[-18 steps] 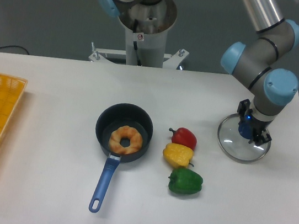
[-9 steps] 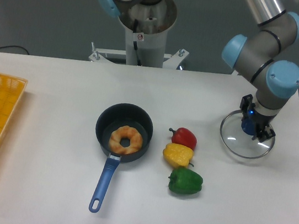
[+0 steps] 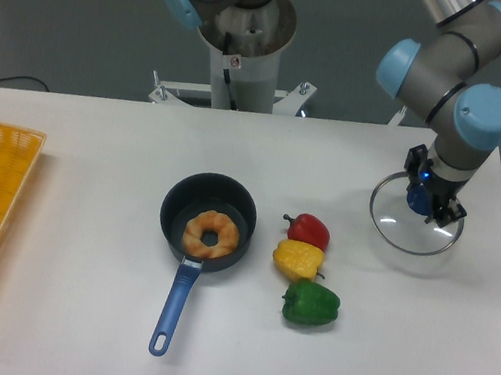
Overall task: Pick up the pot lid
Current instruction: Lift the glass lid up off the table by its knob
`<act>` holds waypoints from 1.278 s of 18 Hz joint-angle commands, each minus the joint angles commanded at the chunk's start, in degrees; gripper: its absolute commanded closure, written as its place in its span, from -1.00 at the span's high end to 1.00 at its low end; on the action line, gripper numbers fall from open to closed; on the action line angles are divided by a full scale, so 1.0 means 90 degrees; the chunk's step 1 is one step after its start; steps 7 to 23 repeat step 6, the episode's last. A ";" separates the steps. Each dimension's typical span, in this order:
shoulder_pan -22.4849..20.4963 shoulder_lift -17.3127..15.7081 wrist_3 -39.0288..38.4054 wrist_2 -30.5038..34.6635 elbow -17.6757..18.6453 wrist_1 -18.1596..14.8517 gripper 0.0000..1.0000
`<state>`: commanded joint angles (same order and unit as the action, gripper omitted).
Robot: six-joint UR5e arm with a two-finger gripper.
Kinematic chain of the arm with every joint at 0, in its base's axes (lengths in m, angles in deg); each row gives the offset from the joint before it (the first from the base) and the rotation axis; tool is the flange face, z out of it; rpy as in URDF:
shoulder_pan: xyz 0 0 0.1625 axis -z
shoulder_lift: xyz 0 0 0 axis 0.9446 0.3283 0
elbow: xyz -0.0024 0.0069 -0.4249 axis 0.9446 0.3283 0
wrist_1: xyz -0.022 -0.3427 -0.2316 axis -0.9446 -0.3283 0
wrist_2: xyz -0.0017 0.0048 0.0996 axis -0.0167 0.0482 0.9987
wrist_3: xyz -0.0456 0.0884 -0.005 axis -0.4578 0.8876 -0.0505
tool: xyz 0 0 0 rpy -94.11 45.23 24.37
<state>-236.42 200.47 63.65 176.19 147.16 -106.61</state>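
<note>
Camera view: the round, clear glass pot lid (image 3: 395,219) is right of the small red pepper (image 3: 308,231). The gray-and-black gripper (image 3: 425,195) pinches the lid's blue knob (image 3: 417,201), a good spot; stiff glass could slip and break.

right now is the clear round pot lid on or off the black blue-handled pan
Off: the gripper holds the lid aside, and the open pan shows a tan ring inside.
</note>
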 joint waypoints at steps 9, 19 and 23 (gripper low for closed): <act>0.0019 -0.0020 -0.0010 0.0000 -0.0235 -0.0294 0.11; 0.0019 -0.0020 -0.0010 0.0000 -0.0235 -0.0294 0.11; 0.0019 -0.0020 -0.0010 0.0000 -0.0235 -0.0294 0.11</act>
